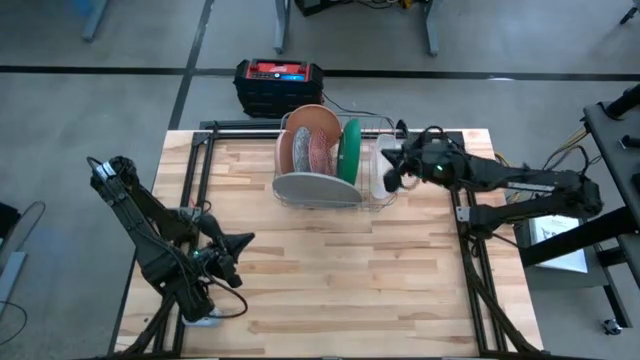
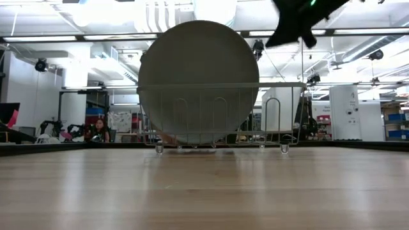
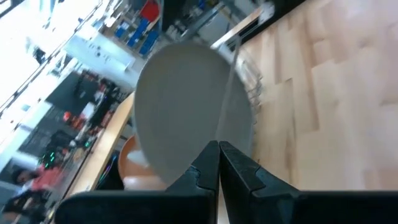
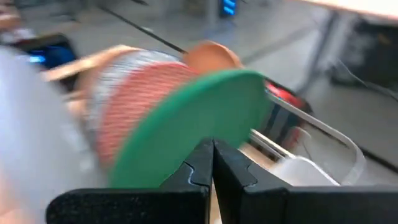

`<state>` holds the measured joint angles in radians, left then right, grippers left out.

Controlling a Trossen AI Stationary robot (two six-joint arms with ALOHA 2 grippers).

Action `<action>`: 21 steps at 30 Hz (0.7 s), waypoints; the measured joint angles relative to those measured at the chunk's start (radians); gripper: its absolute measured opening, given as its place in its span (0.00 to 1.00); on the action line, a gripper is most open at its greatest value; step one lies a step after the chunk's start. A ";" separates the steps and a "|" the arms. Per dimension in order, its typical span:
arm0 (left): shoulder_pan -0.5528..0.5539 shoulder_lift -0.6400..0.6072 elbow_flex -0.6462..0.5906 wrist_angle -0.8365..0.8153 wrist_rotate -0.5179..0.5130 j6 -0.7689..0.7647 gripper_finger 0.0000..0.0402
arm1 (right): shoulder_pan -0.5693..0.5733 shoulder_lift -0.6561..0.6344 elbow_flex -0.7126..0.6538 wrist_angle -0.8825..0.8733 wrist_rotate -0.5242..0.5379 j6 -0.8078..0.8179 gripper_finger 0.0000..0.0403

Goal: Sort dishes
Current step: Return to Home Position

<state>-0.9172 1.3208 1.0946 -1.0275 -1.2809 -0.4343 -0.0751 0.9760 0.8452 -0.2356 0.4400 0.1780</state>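
A silver wire rack (image 1: 372,200) stands at the table's far middle with plates on edge in it. From far to near-right they are a terracotta-pink plate (image 1: 305,125), a red-and-white patterned plate (image 1: 322,150) and a dark green plate (image 1: 350,150). A larger pale grey plate (image 2: 198,80) stands across the rack's near side. My right gripper (image 1: 390,168) is shut and hovers above the rack's right end, just right of the green plate (image 4: 199,118). It is high over the rack in the low view (image 2: 281,38). My left gripper (image 1: 245,240) is shut and empty over the table's near left, pointing toward the grey plate (image 3: 186,106).
A clear plastic tub (image 1: 383,165) sits at the rack's right end, below my right gripper. A black-and-red box (image 1: 278,82) stands on the floor beyond the far edge. Bare wood (image 1: 350,280) lies between the rack and the near edge. A person (image 2: 99,130) sits far off in the room.
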 joint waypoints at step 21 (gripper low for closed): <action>0.104 -0.169 -0.172 0.793 0.513 0.745 0.00 | 0.477 -0.184 -0.299 0.548 0.006 -0.405 0.00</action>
<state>-0.8132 1.1518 0.9223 -0.2342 -0.7675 0.3104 0.4019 0.7924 0.5459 0.3125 0.4465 -0.2265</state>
